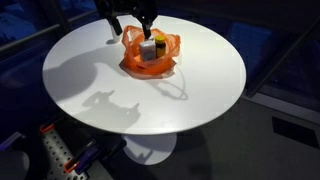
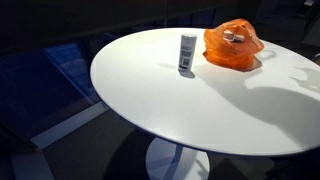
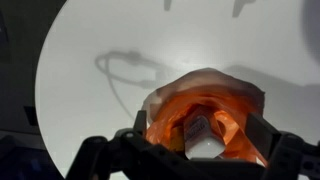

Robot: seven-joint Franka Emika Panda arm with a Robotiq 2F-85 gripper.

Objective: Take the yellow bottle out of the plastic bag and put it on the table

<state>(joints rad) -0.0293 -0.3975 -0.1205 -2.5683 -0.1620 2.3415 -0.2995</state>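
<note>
I have the gripper (image 1: 131, 24) hanging above the orange plastic bag (image 1: 150, 64). The bag sits on the round white table (image 1: 80, 75), close to its far edge. From the opposite side the bag (image 2: 235, 50) again lies near the far edge, slumped and crumpled, with its mouth facing up.

The hand is released. In the wrist view its two dark fingers (image 3: 262, 135) stand wide apart, one on either side of the bag (image 3: 205, 95), with nothing pinched between them. I cannot tell whether the fingers touch the plastic.

The yellow bottle (image 1: 160, 46) is inside the bag, showing as a yellow patch in the open mouth in an exterior view. Through the wrist camera I see a pale, labelled shape down in the opening, too washed out for me to name its colour.

A white bottle (image 2: 187, 52) with a dark label stands upright on the bare tabletop just beside the bag, also towards the far edge. The arm's shadow (image 1: 108, 100) falls across the white top nearer the near edge.
</note>
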